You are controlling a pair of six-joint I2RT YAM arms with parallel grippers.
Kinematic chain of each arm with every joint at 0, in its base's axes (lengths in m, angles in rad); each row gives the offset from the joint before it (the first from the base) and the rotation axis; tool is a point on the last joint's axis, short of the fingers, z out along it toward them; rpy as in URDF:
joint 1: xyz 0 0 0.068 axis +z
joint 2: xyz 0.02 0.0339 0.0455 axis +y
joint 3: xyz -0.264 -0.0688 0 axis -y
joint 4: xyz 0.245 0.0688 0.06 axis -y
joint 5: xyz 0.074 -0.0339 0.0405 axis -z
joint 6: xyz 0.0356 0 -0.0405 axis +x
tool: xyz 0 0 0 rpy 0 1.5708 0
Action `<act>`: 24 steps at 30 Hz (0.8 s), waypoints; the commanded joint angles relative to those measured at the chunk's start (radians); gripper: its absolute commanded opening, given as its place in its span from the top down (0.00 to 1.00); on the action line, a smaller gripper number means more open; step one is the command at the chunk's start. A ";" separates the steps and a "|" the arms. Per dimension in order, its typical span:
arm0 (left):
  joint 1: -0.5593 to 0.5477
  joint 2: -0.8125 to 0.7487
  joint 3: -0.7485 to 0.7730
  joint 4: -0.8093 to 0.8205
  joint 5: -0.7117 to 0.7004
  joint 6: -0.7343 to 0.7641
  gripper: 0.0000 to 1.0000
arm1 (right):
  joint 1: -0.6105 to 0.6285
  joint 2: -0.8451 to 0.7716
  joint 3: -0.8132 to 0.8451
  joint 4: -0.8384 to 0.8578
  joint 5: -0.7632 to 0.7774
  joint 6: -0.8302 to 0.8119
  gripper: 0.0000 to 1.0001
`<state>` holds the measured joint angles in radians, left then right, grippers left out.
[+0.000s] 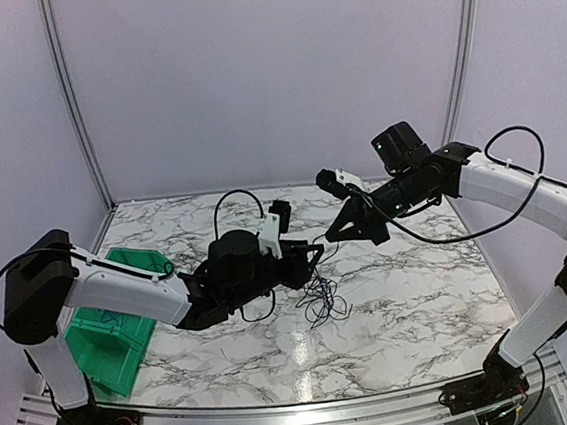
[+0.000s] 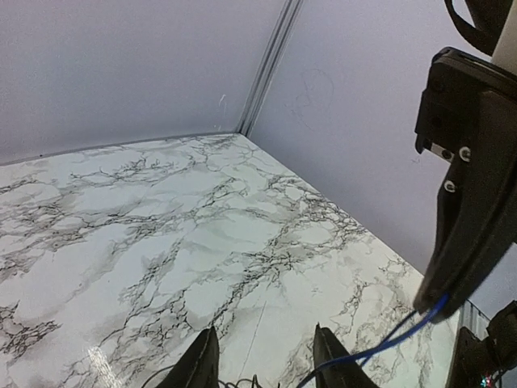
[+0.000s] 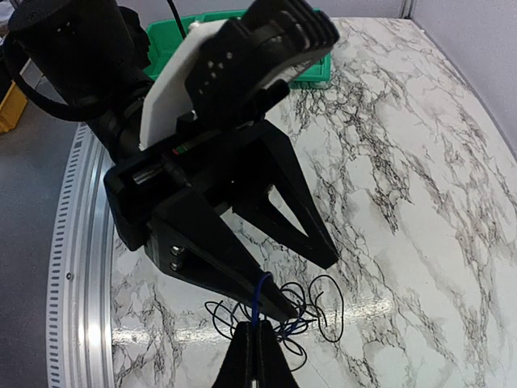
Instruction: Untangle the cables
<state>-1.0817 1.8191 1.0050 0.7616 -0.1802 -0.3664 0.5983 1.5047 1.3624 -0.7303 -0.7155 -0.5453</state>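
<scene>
Right wrist view: thin black-and-blue cables (image 3: 291, 311) lie looped at lower centre on white marble table (image 3: 420, 202); right gripper (image 3: 256, 333) jaws pinch one blue strand (image 3: 258, 295), left gripper (image 3: 303, 284) jaws stand apart. Likely light, floppy, snag-prone; grasp single strands.

R gripper (image 3: 254, 330) pinching blue wire (image 3: 258, 293), L gripper (image 3: 305, 283) jaws apart, tips by cables (image 3: 327, 303); green bin (image 3: 311, 77) behind

Marble-patterned table (image 1: 423, 300), thin tangled cables (image 1: 324, 299), green bin (image 1: 105, 340) at left edge
</scene>
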 commanded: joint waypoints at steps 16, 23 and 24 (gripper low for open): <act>0.009 0.478 0.237 0.129 -0.112 -0.258 0.84 | -0.067 -0.013 0.535 -0.062 -0.270 0.090 1.00; 0.011 0.419 0.163 0.156 -0.111 -0.235 0.84 | -0.087 -0.053 0.478 -0.021 -0.247 0.093 1.00; 0.011 0.400 0.145 0.165 -0.109 -0.229 0.83 | -0.089 -0.066 0.429 0.001 -0.243 0.095 1.00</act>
<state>-1.0725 2.2898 1.1957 0.8680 -0.2924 -0.6102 0.5243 1.4612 1.8977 -0.7528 -0.9592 -0.4702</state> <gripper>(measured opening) 0.161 0.020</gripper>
